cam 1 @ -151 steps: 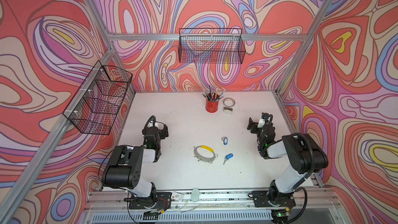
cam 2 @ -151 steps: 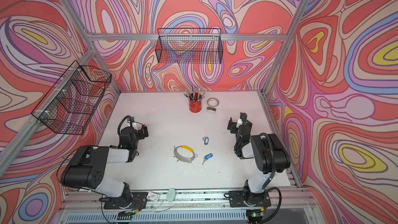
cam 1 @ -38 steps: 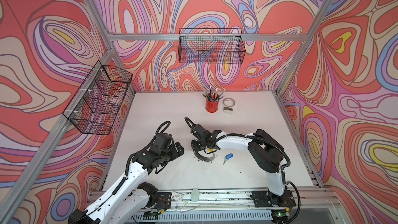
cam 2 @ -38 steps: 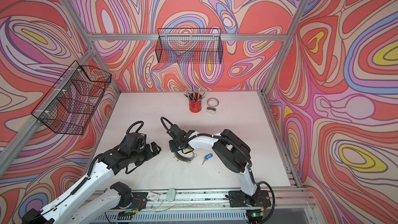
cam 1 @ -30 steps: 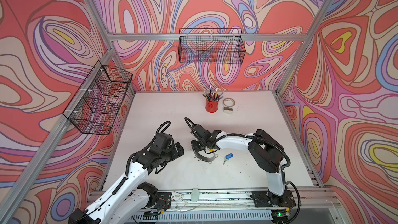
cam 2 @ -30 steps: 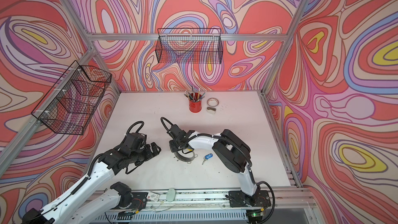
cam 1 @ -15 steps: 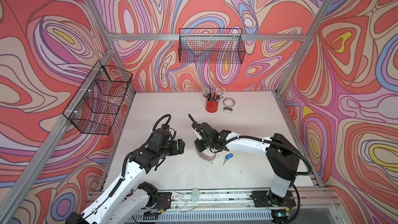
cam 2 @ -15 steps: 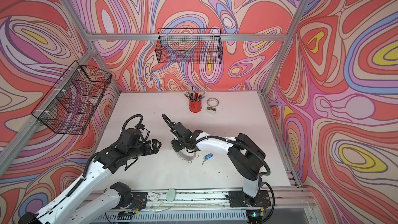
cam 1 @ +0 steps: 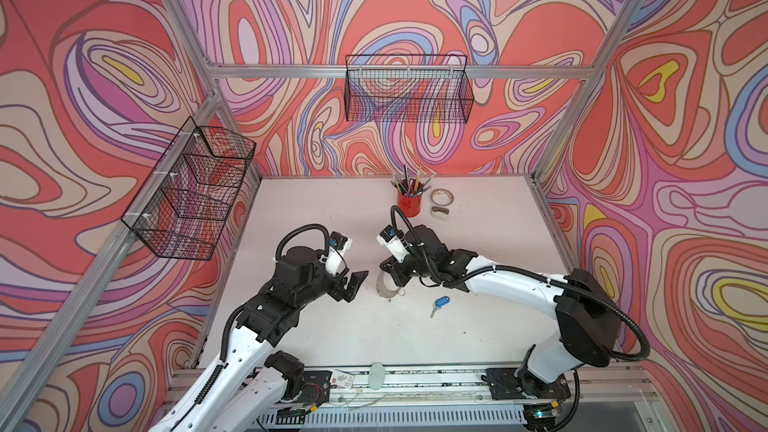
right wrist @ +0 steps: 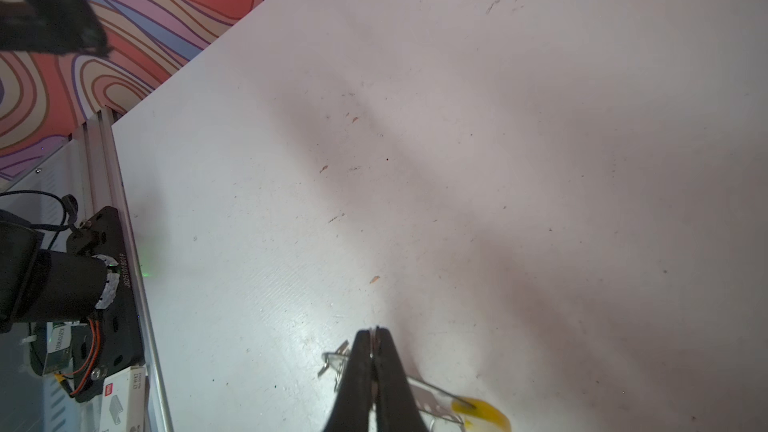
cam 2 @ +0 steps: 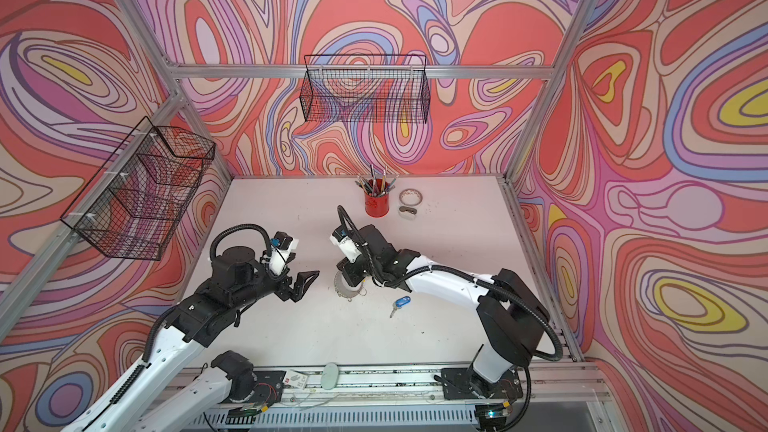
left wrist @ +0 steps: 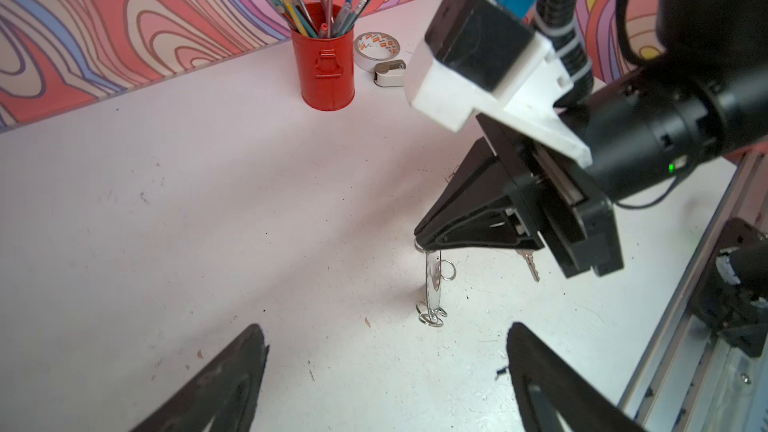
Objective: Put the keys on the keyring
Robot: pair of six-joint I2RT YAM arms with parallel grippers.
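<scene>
Over the last second the right gripper, clenched on the keyring, has tipped it on edge. The left gripper waits released. A blue-tagged key lies on the surface nearby, and no key looks threaded yet.

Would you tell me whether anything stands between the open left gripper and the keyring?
Nothing visible does: only bare table lies between the left gripper and the keyring, which the right gripper holds upright on edge.
</scene>
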